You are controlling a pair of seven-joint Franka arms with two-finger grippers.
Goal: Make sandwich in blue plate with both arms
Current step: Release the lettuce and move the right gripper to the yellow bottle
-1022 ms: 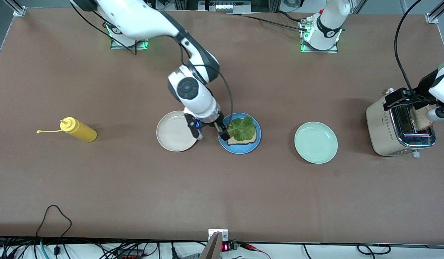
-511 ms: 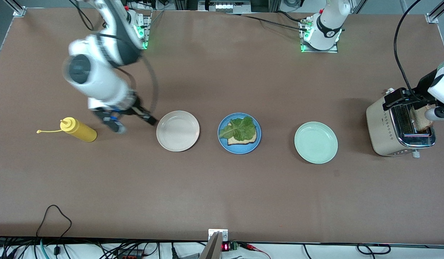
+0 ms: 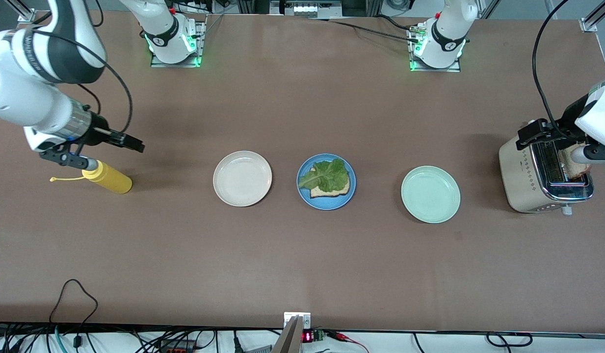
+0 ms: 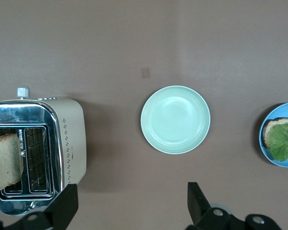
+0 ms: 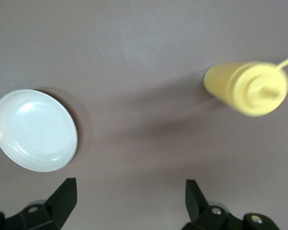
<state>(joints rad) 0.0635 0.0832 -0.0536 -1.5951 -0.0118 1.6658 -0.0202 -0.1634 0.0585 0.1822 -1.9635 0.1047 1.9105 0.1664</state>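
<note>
My right gripper (image 3: 93, 152) hangs with its black fingers spread wide and empty, over the table just above the yellow squeeze bottle (image 3: 108, 177), which stands upright at the right arm's end. My left gripper (image 4: 129, 211) is likewise spread and holds nothing; it hovers over the toaster (image 3: 545, 174), a rounded cream box with a shiny chrome top at the left arm's end.

Taking the blue plate (image 3: 346, 196) as my landmark: it sits in the middle of a row of three round, raised-rim plates. On it lies one squarish slice of light-brown bread with a darker crust, topped by a ruffled green lettuce leaf (image 3: 327, 176). I judge the sandwich half built: base and lettuce are down, and the top slice is missing. That second slice of bread (image 4: 6, 160) stands in a slot of the toaster, well apart from the blue plate toward the left arm's end.

Beside the blue plate toward the right arm is a glossy cream-white plate (image 3: 242, 178), bare. Beside it toward the left arm is a pale green plate (image 3: 430, 194), also bare. The tabletop (image 3: 302, 264) is matte brown.
</note>
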